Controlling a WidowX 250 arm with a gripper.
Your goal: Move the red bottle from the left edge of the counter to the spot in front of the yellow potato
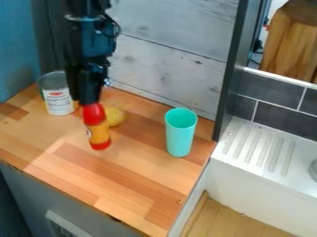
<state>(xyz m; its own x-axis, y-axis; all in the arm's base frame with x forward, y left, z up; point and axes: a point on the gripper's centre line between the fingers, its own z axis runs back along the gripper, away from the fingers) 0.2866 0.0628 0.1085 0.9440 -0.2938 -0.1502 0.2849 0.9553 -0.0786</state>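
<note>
The black gripper (91, 99) hangs down at the upper left of the counter, shut on the red top of a small red and yellow bottle (98, 133). The bottle is nearly upright with a slight tilt; whether its base touches the wood cannot be told. Just behind it, partly hidden, is a round yellow object (114, 116). A metal can with a white and red label (58, 98) stands to the left, close to the arm. Farther right, a turquoise cup (180, 134) stands upright, its open mouth facing up.
The wooden counter (127, 185) ends along a front edge and a right edge. Behind it rises a whitewashed plank wall (167, 55), with a dark upright post at its right end. A white sink unit with a ribbed drainboard (259, 147) adjoins on the right.
</note>
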